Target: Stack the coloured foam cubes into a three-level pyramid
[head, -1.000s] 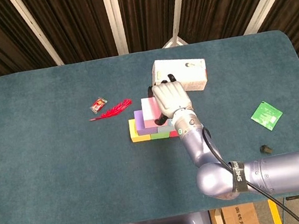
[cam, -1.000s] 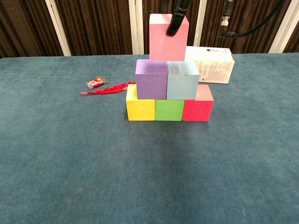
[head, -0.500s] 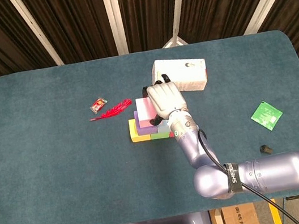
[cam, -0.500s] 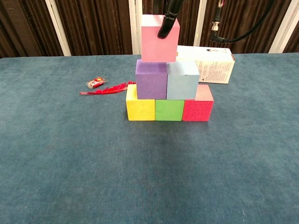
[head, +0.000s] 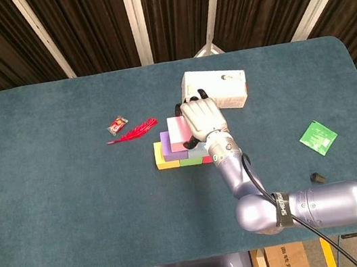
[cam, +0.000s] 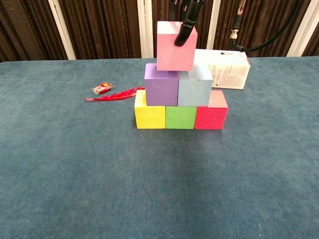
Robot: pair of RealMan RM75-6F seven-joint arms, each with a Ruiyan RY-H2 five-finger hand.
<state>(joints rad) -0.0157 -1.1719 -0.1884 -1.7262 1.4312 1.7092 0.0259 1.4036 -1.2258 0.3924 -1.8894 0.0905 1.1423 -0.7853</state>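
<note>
White box (cam: 222, 68) crowds behind the cube stack (cam: 180, 99); front stays open.

foam cubes (cam: 177, 46): 6 | white box (cam: 227, 69): 1 | red feather (cam: 117, 94): 1

We see a pink cube (cam: 175, 46), purple cube (cam: 161, 84), pale blue cube (cam: 195, 85), yellow cube (cam: 149, 113), green cube (cam: 180, 117), speckled red cube (cam: 210, 115) on our teal worktop (cam: 75, 164)

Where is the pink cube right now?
In the chest view, the pink cube sits atop the purple cube and light blue cube, held by the right hand.
</note>
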